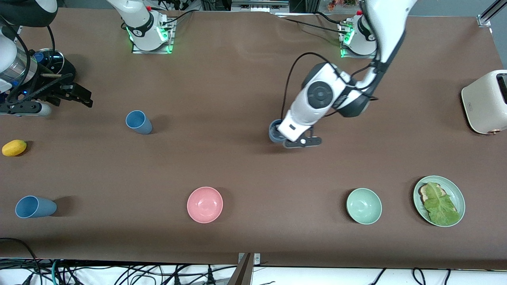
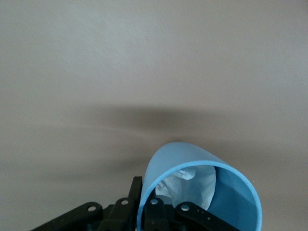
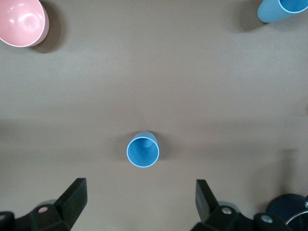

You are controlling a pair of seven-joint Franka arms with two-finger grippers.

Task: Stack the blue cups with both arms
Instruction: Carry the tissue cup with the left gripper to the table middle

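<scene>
One blue cup is near the table's middle, toward the left arm's end. My left gripper is shut on its rim, with one finger outside and the other inside the cup. A second blue cup stands toward the right arm's end and shows in the right wrist view. A third blue cup is nearer the front camera at the right arm's end. My right gripper is open and empty, up over the table, above the second cup.
A pink bowl, a green bowl and a green plate with toast and lettuce lie along the front. A yellow lemon lies at the right arm's end. A cream toaster stands at the left arm's end.
</scene>
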